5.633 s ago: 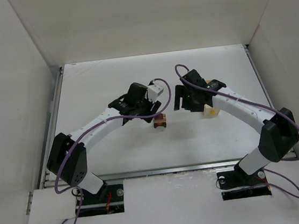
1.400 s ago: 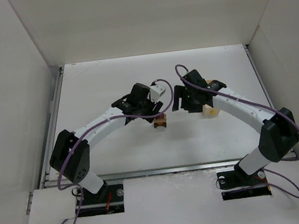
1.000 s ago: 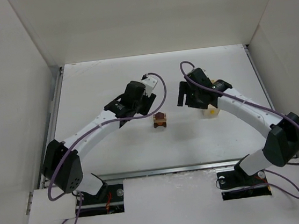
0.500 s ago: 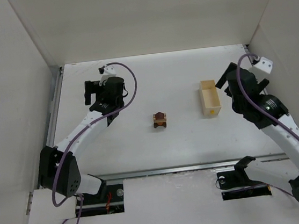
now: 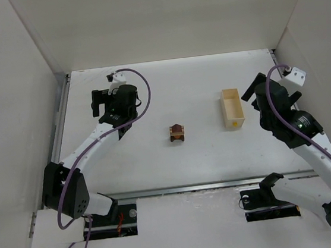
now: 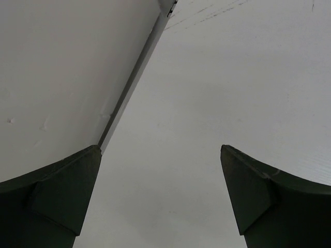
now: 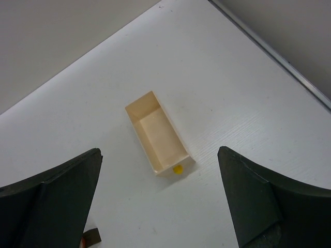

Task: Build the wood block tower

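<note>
The left gripper hung over the far left part of the white tabletop, close to the metal rail along the enclosure's left wall, its jaws spread wide and holding nothing. From the left wrist camera, the two dark fingers framed only bare tabletop and the rail running up toward the far corner. A purple cable looped over the arm's wrist. The wood block tower, a small stack in dark brown, reddish-brown and tan, stood alone near the middle of the tabletop, between the two arms and well apart from both grippers. To its right, with a clear gap between them, lay a pale cream open-topped box, its long side running front to back and a small yellow dot on its near end. The right wrist camera looked down into the box, which appeared empty, with the yellow dot visible on the end wall. The right gripper was raised just to the right of the box, near the right wall, its jaws likewise spread wide and empty, touching neither box nor tower.
</note>
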Robot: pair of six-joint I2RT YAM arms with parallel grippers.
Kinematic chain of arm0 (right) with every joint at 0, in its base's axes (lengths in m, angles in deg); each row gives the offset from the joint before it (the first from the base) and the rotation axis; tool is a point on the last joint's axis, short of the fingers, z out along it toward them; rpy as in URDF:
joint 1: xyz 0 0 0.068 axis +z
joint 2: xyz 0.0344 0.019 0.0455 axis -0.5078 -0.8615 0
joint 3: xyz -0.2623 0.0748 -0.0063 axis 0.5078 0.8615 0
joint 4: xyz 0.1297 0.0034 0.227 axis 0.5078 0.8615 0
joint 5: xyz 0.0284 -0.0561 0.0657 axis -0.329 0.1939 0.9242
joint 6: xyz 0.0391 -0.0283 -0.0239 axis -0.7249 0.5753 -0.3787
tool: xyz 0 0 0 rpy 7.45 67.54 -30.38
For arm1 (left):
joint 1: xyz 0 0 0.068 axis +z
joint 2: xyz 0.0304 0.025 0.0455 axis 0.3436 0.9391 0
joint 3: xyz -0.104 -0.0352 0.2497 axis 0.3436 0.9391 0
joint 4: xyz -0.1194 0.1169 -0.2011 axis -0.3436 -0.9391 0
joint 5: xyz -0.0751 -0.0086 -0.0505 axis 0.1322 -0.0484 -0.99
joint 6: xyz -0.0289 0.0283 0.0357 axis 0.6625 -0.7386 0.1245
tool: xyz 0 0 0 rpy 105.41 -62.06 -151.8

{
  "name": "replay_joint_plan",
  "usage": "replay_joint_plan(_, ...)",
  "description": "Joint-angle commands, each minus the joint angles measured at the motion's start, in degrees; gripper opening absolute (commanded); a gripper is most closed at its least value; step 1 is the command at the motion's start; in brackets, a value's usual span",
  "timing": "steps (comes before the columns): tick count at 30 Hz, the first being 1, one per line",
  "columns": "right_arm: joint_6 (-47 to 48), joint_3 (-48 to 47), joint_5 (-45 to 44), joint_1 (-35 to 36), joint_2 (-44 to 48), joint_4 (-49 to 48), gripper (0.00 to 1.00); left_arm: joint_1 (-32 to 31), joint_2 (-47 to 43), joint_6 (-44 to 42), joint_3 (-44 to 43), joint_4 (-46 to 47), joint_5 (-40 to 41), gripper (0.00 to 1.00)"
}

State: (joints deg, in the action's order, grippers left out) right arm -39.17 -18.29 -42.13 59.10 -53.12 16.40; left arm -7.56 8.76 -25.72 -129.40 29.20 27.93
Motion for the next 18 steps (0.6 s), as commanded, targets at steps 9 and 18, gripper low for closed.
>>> replay_joint_plan(9,1.2,1.2,0.7,0.0,3.5,-2.3,1.0,0.0,-2.0,1.1,1.0,2.2,0.9,1.0)
replay_joint_plan(18,2.3,2.4,1.7,0.0,5.3,-1.8,1.0,0.0,-2.0,1.1,1.0,2.2,-0.2,1.0)
